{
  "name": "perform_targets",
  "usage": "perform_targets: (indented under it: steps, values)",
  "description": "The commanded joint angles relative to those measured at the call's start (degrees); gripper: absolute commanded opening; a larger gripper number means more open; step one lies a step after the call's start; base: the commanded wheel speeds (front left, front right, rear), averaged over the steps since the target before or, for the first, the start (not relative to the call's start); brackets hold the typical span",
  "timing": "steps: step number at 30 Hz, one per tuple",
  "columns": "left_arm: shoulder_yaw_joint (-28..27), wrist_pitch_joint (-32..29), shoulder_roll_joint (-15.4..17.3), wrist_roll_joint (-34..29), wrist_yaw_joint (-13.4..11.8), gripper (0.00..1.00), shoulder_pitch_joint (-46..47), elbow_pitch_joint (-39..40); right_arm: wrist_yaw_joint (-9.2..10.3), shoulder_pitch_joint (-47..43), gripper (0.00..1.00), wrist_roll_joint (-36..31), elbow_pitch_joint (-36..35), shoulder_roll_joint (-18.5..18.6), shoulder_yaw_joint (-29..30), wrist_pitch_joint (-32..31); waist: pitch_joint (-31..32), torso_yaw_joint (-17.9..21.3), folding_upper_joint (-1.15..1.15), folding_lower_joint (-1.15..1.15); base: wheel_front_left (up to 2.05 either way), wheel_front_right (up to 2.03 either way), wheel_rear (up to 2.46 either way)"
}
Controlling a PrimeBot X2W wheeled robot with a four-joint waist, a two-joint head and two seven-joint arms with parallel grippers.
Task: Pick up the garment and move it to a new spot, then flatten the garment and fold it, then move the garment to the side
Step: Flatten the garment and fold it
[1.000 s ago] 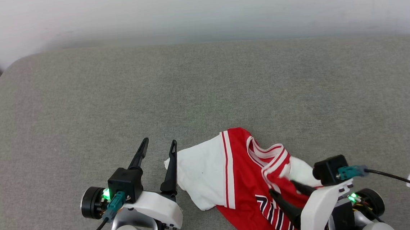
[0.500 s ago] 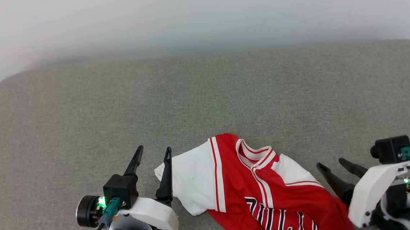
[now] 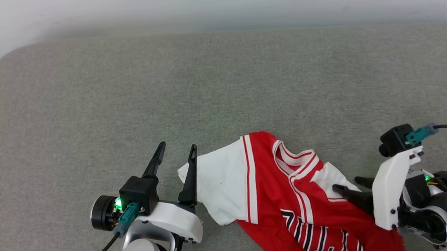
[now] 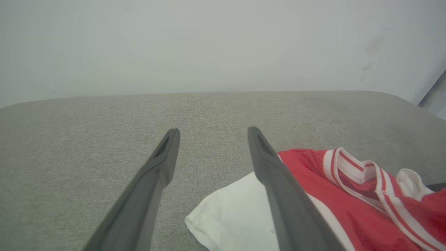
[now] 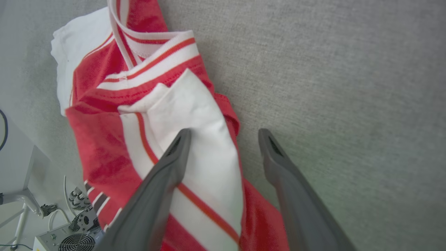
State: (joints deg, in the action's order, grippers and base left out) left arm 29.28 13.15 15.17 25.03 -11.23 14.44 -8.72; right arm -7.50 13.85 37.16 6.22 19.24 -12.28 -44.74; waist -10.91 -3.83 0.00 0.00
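Garment [image 3: 269, 185] lay crumpled on the grey cushion [image 3: 220, 82], near its front edge, right of centre in the head view. Not flat, not folded. One white sleeve [image 3: 220, 188] was spread out toward the robot's left. The red body was bunched, with the striped collar [image 3: 295, 163] standing up in a loop and the other white sleeve [image 5: 209, 139] folded over onto the red. Black lettering [image 3: 314, 241] was partly visible low down, and the hem ran off the bottom of the head view.

Left gripper [image 3: 177, 145]: jaws wide apart, nothing between them, fingers pointing away from the robot along the cushion. Its inner finger [image 4: 278, 181] overlapped the corner of the spread sleeve in the head and left wrist views. Contact was hard to judge from those angles, but it was well above the cloth.

Right gripper [image 3: 346, 183]: jaws also wide apart, no cloth pinched. The right wrist view had it straddling the edge of the folded-over sleeve: one finger [image 5: 163, 181] over white fabric, the other over bare cushion just beside the garment.

Pale wall [image 3: 214, 0] stood behind the cushion. Past the cushion's edge in the right wrist view, a box with a fan grille [image 5: 69, 240] and some cables sat on the floor.
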Motion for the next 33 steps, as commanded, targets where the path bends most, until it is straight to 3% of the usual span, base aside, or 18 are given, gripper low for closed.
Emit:
perform_targets:
  steps: [1,4,5,6,7,13,21,27,33]
  values:
    - [0.08,0.33,-0.26,-0.15,0.14,1.0,0.8,-0.26,0.02,1.17,1.0,1.42,0.79,0.72,-1.18,-0.85,-1.04,-0.91,0.0,0.0,0.0,0.0,0.0]
    - [-0.11,0.67,-0.37,-0.02,0.0,1.0,0.99,-0.77,0.02,2.29,1.0,3.07,1.69,1.93,-2.74,-1.98,-1.37,-1.32,0.0,0.0,0.0,0.0,0.0]
    - [-0.17,0.64,-0.3,-0.05,-0.18,1.0,0.93,-1.06,0.02,2.71,0.47,3.4,1.78,2.43,-3.02,-1.77,-1.39,-1.36,0.0,0.0,0.0,0.0,0.0]
    - [-0.26,0.75,-0.3,-0.04,-0.26,1.0,0.87,-1.25,0.02,3.03,0.05,3.71,1.74,2.85,-3.19,-1.39,-1.33,-1.34,0.0,0.0,0.0,0.0,0.0]
    - [-0.34,0.83,-0.34,0.05,-0.28,1.0,0.77,-1.43,0.02,3.16,0.0,4.04,1.7,3.12,-3.43,-1.0,-1.18,-1.28,0.0,0.0,0.0,0.0,0.0]
    - [-0.76,1.14,-0.17,0.35,-0.87,1.0,-0.2,-2.23,0.02,4.29,0.0,3.95,0.31,5.5,-2.46,2.42,0.7,0.1,0.0,0.0,0.0,0.0,0.0]
    - [-0.73,1.23,0.34,0.36,-1.07,1.0,-0.65,-2.12,0.02,3.41,0.0,-3.75,1.16,4.84,8.34,9.9,2.24,2.26,0.0,0.0,0.0,0.0,0.0]
    - [-0.93,1.34,0.59,0.89,-1.38,1.0,-1.63,-2.11,0.02,-2.67,0.0,-12.78,1.33,-0.48,16.43,19.34,3.88,2.82,0.0,0.0,0.0,0.0,0.0]
    - [-1.29,1.03,1.16,1.47,-1.96,1.0,-2.93,-1.6,0.02,-9.14,0.0,-15.29,2.52,-6.71,18.58,26.03,5.36,3.51,0.0,0.0,0.0,0.0,0.0]
